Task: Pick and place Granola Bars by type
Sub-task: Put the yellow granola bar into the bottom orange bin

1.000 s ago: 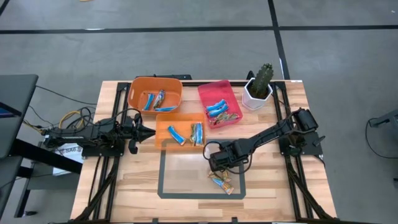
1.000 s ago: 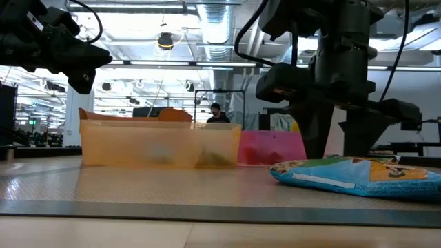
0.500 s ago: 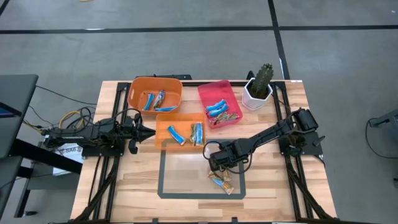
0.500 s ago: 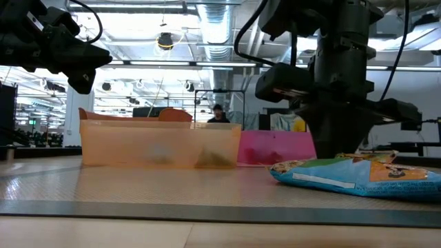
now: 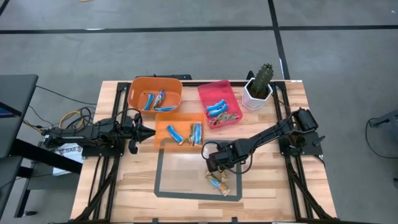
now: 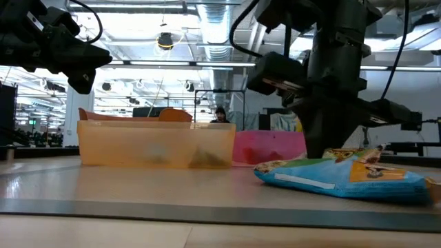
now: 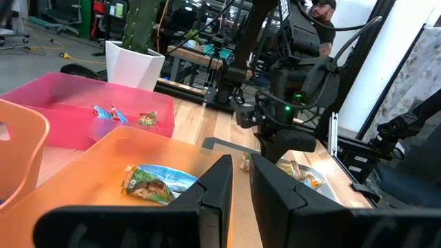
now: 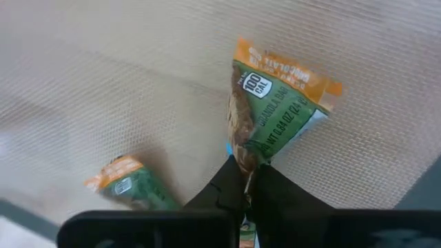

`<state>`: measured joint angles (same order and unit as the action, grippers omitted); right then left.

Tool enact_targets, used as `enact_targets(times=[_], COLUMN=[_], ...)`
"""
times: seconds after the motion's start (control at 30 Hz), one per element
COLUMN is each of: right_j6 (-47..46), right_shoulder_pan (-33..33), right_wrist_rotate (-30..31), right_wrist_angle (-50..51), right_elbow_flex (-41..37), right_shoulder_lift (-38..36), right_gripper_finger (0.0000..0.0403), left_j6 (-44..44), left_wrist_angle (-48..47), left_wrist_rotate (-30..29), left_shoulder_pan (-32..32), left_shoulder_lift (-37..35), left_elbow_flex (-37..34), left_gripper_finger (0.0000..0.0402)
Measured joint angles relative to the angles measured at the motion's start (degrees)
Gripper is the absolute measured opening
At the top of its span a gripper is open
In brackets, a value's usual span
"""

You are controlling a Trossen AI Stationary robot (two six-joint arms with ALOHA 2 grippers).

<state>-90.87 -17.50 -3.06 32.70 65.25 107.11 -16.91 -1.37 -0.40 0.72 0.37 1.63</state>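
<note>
My right gripper [image 5: 211, 167] points down over the clear mat [image 5: 180, 174] and is shut on a green and orange granola bar [image 8: 275, 103]. The low view shows this bar [image 6: 337, 180] lying on the mat with its far end raised. A second green and orange bar [image 8: 127, 182] lies flat close by. More bars, blue and multicoloured, lie in the bins. My left gripper [image 5: 152, 132] waits level at the table's left, beside the orange tray [image 5: 163, 140], with its fingers nearly together and nothing between them. My right gripper pinches the middle of the bar's wrapper [image 8: 247, 157] between its two fingers, coming from above and pointing down. The wrapper is bunched into a narrow ridge at the fingertips. One end is raised, while the rest of the bar [image 6: 310, 184] lies on the mat.
An orange bin [image 5: 155, 93] and a pink bin [image 5: 219, 104] stand at the back, with the shallow orange tray in front of them. A potted cactus [image 5: 258, 87] stands at the back right. People and equipment show in the room beyond.
My right gripper has shut on the bar's middle while staying over the same spot. The wrapper has bunched up and risen between the fingers, and the bar has slid a little toward the table's left.
</note>
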Motion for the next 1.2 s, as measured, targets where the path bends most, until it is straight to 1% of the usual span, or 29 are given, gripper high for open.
enact_targets(times=[0.23,0.53,0.87,1.2], right_j6=[4.2,11.4,17.4,17.9], right_shoulder_pan=[0.5,3.5,7.0,8.3], right_wrist_rotate=[1.8,6.2,7.7,7.5], right_wrist_angle=[-5.0,-19.8,-30.5,-30.9], right_elbow_flex=[1.5,1.9,1.9,1.9], right_shoulder_lift=[-2.3,-7.6,-12.2,-12.6], right_gripper_finger=[0.0006,0.0003,0.0001,0.0001], left_j6=[0.0,0.0,0.0,0.0], left_wrist_angle=[0.0,0.0,0.0,0.0], left_wrist_rotate=[0.0,0.0,0.0,0.0], left_shoulder_pan=[0.0,0.0,0.0,0.0], left_shoulder_lift=[0.0,0.0,0.0,0.0], left_elbow_flex=[0.0,0.0,0.0,0.0], left_gripper_finger=[0.0044,0.0044,0.0044,0.0044])
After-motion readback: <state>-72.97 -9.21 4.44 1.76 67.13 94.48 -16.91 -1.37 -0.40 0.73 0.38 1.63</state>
